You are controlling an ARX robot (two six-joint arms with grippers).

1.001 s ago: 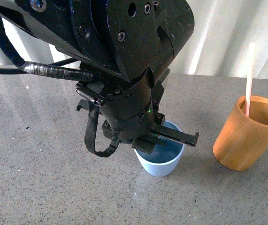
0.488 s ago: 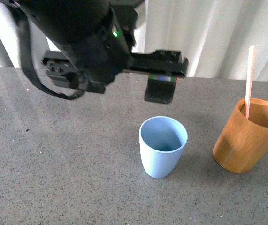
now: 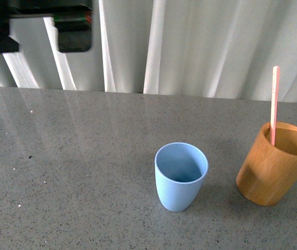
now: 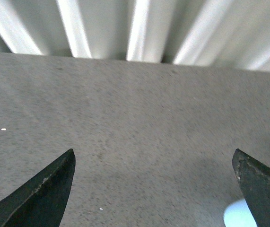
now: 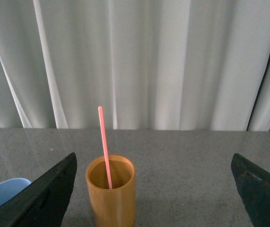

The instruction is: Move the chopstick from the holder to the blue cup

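The chopstick (image 3: 274,104) stands in the holder (image 3: 273,169) on the table's (image 3: 75,172) right, long axis near vertical, upper end above the rim. The blue cup (image 3: 179,179) sits apart to its left, open tabletop around it. The left gripper (image 4: 152,158) and right gripper (image 5: 153,161): jaws spread wide, nothing held

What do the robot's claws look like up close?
Both the left gripper and right gripper have two matte black, wedge-shaped fingers tapering to points. In the front view, a blurred black arm part shows a red-green marking.
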